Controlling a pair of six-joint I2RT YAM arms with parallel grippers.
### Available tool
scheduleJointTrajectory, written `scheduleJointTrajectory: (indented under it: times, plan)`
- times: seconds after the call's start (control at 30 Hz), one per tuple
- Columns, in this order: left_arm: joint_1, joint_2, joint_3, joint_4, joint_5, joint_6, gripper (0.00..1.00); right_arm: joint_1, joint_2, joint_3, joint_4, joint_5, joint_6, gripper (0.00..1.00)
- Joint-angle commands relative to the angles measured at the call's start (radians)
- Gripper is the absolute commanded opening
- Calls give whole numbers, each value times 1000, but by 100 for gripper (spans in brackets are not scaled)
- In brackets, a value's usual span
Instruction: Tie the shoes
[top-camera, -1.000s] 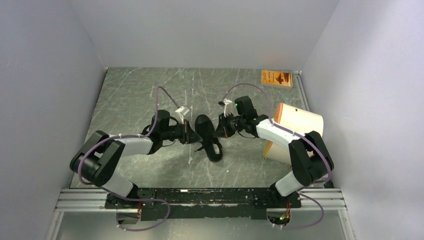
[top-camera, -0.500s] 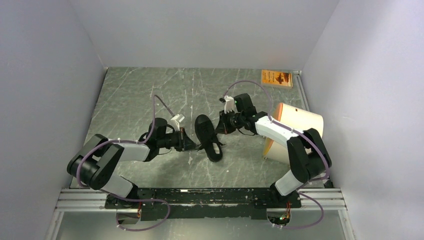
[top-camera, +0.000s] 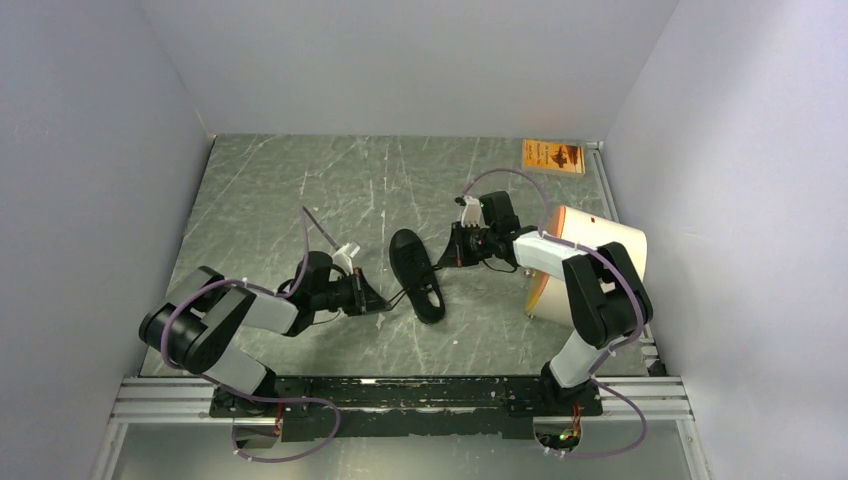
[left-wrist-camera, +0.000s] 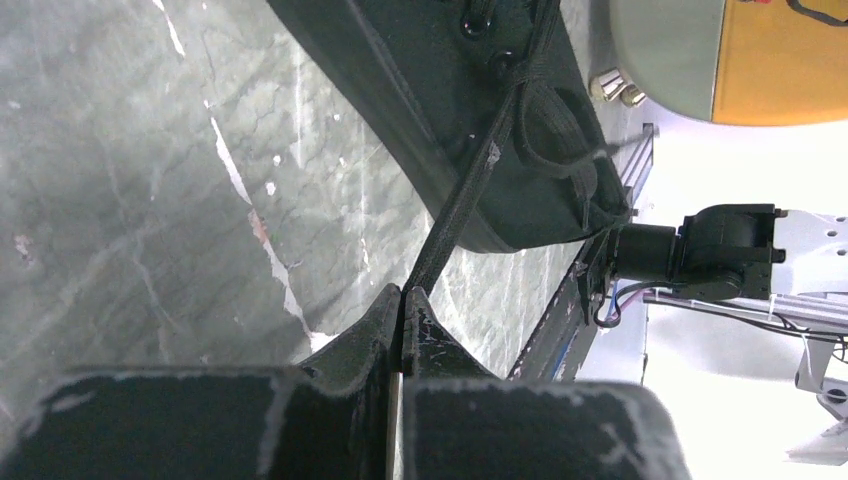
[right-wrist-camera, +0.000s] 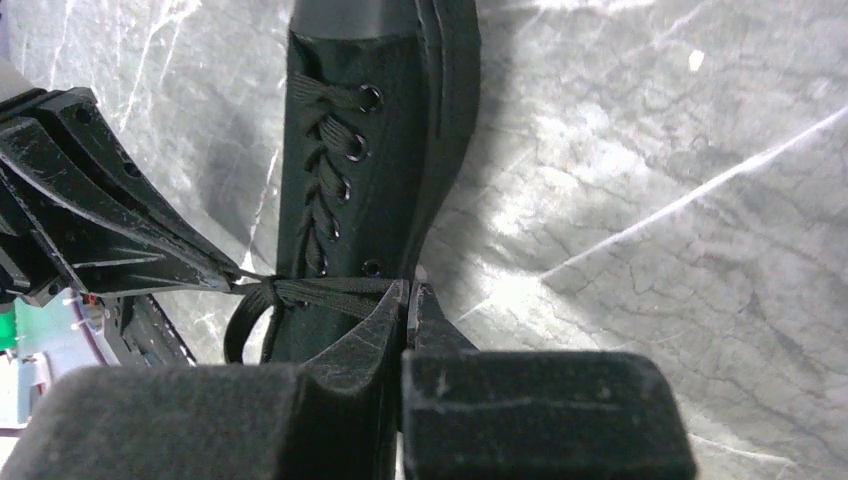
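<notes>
The black shoe (top-camera: 416, 273) lies on its sole mid-table, toe toward the far side. My left gripper (top-camera: 381, 302) is to its left, shut on a black lace (left-wrist-camera: 462, 195) that runs taut to the shoe's eyelets (left-wrist-camera: 474, 22). My right gripper (top-camera: 443, 258) is to the shoe's right, shut on the other lace (right-wrist-camera: 330, 291), stretched to a crossing on top of the shoe. A small lace loop (right-wrist-camera: 240, 330) hangs at that crossing. Both laces are pulled outward in opposite directions.
A cream-and-orange curved cylinder (top-camera: 590, 250) lies right of the right arm. An orange box (top-camera: 553, 156) sits at the far right corner. The table (top-camera: 260, 200) is grey marbled, walled on three sides. A metal rail (top-camera: 400, 395) runs along the near edge.
My left gripper has pulled back left and toward the near edge, my right gripper has pulled right, both drawing the laces taut. The shoe has hardly moved.
</notes>
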Motion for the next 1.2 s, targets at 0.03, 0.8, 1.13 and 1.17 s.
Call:
scheduleJointTrajectory:
  times: [0.03,0.8,1.13,1.17]
  plan:
    - [-23,11,-32,-19,-32,-26,5,-47,8,-47,58,32,9,0]
    - [-27,50,-69,-121,-121,31,5,-119,49,-73,107,46,-20,0]
    - [-27,-59,-24,-219,-138,93,28,0,-4,14,-64,208,-130,13]
    - [-27,-98,-17,-266,-173,107,39,19,-20,23,-91,245,-132,24]
